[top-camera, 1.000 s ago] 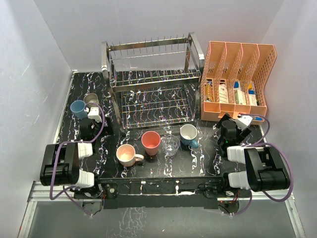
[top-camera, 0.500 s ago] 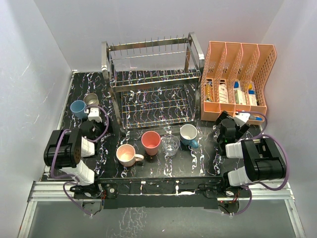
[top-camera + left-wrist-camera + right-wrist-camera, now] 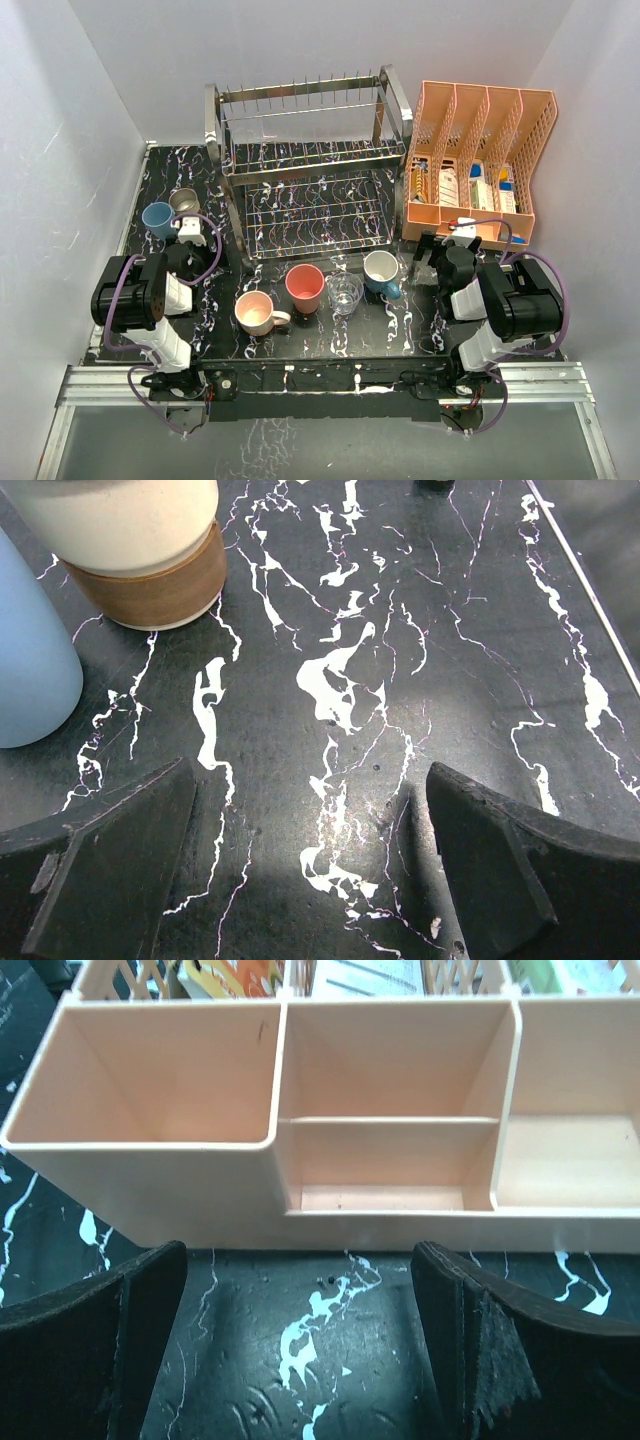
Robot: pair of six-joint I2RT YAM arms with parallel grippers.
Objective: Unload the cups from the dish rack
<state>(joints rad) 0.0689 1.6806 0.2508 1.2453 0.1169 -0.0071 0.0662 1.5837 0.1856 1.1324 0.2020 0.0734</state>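
The rack (image 3: pixel 310 170) stands at the rear centre of the table (image 3: pixel 410 320), long axis left to right, prongs pointing up. All six cups stand on the table, mouths up:

- In a row in front of the rack: pink mug (image 3: pixel 255 312), red tumbler (image 3: pixel 305 287), glass (image 3: pixel 345 293), teal mug (image 3: pixel 381 271).
- To the left of the rack: blue tumbler (image 3: pixel 157 220) and tan cup (image 3: pixel 184 203), touching.

Left gripper (image 3: pixel 310 810): jaws released, facing these two cups. Right gripper (image 3: pixel 300 1280): jaws released, facing the organiser (image 3: pixel 480 165).
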